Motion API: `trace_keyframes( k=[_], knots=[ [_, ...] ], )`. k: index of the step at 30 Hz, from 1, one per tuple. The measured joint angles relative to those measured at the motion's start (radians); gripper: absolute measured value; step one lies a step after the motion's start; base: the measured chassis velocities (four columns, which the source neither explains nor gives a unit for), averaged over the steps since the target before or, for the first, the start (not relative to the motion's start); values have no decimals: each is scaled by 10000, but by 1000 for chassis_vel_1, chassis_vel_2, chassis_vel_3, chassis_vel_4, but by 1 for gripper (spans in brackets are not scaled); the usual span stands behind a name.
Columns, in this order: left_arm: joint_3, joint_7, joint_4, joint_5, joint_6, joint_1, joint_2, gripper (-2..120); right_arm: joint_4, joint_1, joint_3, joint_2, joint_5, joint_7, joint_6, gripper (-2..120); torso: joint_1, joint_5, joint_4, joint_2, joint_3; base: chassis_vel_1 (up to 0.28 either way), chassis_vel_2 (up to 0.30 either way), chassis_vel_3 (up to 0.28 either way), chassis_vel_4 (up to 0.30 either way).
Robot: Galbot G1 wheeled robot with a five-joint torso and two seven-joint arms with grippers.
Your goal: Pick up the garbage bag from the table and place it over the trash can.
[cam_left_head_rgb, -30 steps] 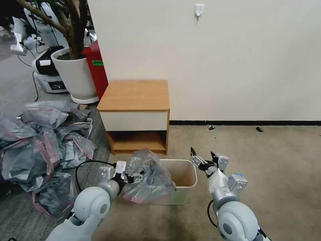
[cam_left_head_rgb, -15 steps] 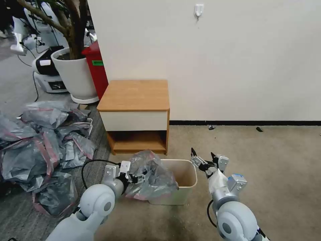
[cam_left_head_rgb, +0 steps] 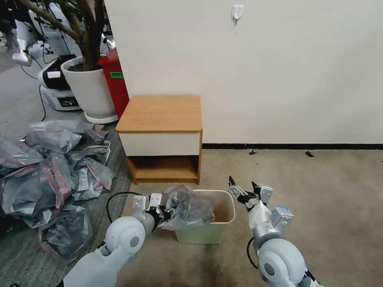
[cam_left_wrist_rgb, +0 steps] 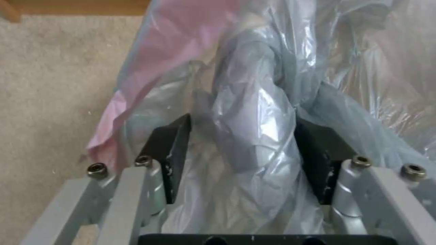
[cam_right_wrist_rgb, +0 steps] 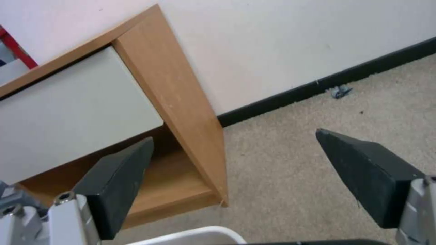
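Garbage bag bunched between left claw pads

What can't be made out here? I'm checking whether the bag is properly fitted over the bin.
- Head view: the bag covers the left rim of the bin, so its fit there is hidden.
- Head view: the left gripper is partly buried in plastic.
- Left wrist view: bag folds between the fingers block the bin.
- Right wrist view: the open right gripper sees a sliver of bin rim, cut off by the edge.

Left rim of the trash can — hidden under the garbage bag.
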Motion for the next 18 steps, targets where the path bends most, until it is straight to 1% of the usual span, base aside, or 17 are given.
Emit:
trace_keyframes(
  k=[2,5,8,9,12,13,14,17,18],
  knots=[
    [131,-174,110,-183,0,-152,14,59,-54,41,-11,3,0,0,6,93,0,0,0,0,0,0,0,0,0],
    [206,-260,189,-280,0,-255,12,57,-95,72,-29,9,0,0,9,93,0,0,-1,0,0,0,0,0,0],
    [281,-382,283,-401,0,-341,17,45,-108,115,-62,11,0,0,11,92,0,0,0,-1,0,0,0,0,0],
    [281,-382,283,-401,0,-341,17,45,-108,115,-62,11,0,0,11,92,0,0,0,-1,0,0,0,0,0],
    [338,-402,374,-422,0,-386,49,30,-108,152,-90,6,1,0,11,92,0,0,0,0,0,0,0,0,0],
    [338,-402,374,-422,0,-386,49,30,-108,152,-90,6,1,0,11,92,0,0,0,0,0,0,0,0,0],
    [346,-404,390,-425,-1,-397,48,27,-108,160,-98,2,1,0,11,92,0,0,0,0,0,0,0,0,0],
    [347,-407,431,-442,-1,-429,27,12,-76,188,-138,-52,-14,-29,11,92,0,0,0,0,0,0,0,0,0],
    [347,-407,431,-442,-1,-429,27,12,-76,188,-138,-52,-14,-29,11,92,0,0,0,0,0,0,0,0,0]
  ],
)
